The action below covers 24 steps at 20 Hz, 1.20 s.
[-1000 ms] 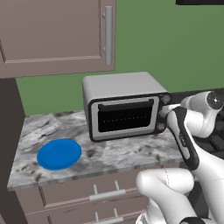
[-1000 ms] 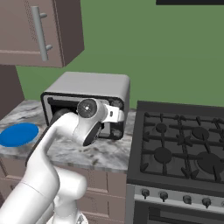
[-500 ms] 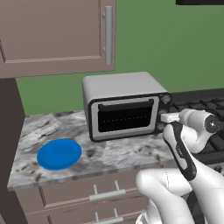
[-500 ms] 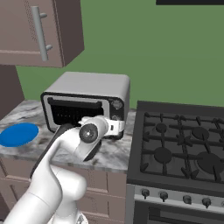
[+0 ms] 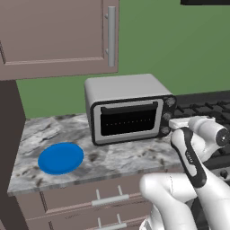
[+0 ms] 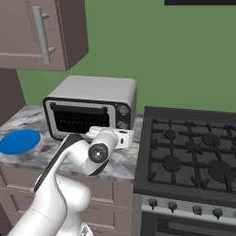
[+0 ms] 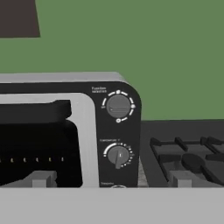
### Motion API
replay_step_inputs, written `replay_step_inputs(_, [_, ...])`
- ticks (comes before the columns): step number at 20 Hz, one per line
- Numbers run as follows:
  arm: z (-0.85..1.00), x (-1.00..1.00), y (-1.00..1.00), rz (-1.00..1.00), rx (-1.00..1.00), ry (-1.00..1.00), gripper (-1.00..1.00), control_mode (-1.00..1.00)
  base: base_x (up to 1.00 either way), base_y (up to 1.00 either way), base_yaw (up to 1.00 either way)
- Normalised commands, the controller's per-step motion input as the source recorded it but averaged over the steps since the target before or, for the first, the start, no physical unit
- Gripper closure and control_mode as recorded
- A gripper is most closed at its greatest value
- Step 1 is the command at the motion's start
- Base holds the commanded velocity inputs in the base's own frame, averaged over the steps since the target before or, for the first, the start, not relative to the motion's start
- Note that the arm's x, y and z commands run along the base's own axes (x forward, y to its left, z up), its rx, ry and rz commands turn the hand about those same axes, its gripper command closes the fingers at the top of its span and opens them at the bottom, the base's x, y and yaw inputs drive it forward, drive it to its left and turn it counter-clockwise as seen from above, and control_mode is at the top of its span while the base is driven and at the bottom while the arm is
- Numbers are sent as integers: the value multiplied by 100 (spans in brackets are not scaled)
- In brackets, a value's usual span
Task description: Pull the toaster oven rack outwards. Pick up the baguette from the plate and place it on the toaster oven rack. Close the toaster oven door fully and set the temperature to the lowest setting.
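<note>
One second is enough to alter the picture: the arm has moved a little lower at the oven's front. At far left the flat round bright-blue plate (image 5: pixel 60 158) lies bare on the marbled counter (image 5: pixel 121 157). The short tan baguette is presumably behind the dark glass of the silver-framed toaster oven door (image 5: pixel 129 120), shut on the boxy silver-grey toaster oven (image 5: pixel 126 87). The two-finger gripper (image 5: pixel 176 122) hangs beside the knob column, fingers spread wide, grasping nothing. So the temperature step remains. The hand view resolves two marked dark dials (image 7: pixel 118 106); the base views reduce them to dots.
</note>
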Motion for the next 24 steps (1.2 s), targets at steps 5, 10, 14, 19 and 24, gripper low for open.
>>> replay_step_inputs(5, [-15, 0, 0, 0, 1, 2, -100, -100, 0, 0, 0])
replay_step_inputs(10, [-26, 3, 0, -3, 0, 14, -100, -100, 0, 0, 0])
replay_step_inputs(14, [-3, 11, 0, -7, 0, 10, -100, -100, 0, 0, 0])
replay_step_inputs(19, [0, 26, 0, -3, -2, 8, -100, -100, 0, 0, 0])
replay_step_inputs(24, [0, 25, 0, 0, 0, 0, -100, -100, 0, 0, 0])
